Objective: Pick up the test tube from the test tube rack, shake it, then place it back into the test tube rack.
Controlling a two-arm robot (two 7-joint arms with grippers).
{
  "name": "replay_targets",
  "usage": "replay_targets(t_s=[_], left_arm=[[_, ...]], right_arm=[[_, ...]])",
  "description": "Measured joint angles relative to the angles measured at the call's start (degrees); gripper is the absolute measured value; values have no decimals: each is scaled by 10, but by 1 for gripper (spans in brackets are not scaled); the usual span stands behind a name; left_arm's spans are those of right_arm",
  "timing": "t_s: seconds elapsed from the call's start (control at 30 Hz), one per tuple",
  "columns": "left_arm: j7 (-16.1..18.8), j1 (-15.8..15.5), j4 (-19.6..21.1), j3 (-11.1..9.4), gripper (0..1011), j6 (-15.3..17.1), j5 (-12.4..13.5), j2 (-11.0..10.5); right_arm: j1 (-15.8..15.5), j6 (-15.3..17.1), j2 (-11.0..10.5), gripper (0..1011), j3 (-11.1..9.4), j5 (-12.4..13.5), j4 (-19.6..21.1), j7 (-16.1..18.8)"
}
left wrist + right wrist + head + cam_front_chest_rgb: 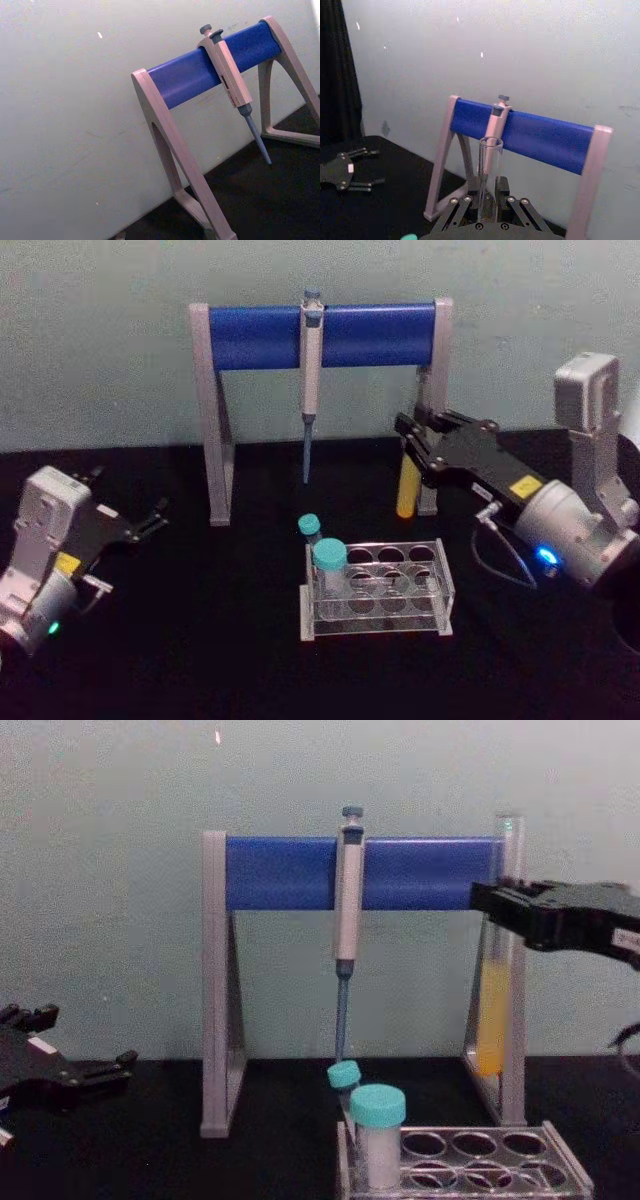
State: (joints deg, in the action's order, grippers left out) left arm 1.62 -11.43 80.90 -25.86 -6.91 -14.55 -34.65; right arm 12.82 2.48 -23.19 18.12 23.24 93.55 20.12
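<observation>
At the left, the left gripper (135, 502) sat low with its jaws spread wide and empty, bare black table (200, 640) lying between it and the test tube rack (446, 590). Behind stood one pipette stand (260, 335) carrying one pipette (311, 350); the rack held two teal-capped tubes (329, 558) at its left end, its front cut off in the chest view. At the right, the right gripper (412, 440) pinched the one test tube (407, 490) upright in the air beside the stand's right leg, clear of the rack, hiding the tube's middle
</observation>
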Motion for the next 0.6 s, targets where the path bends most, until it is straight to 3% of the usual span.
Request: replay_targets(t_s=[0.37,0.6], left_arm=[[0,0,0,0,1001,0,0,0],[0,0,0,0,1001,0,0,0]], right_arm=[[-62,16,-36,233,-21,6,62,8],[-68,18,-40,233,-4,20,74,33]])
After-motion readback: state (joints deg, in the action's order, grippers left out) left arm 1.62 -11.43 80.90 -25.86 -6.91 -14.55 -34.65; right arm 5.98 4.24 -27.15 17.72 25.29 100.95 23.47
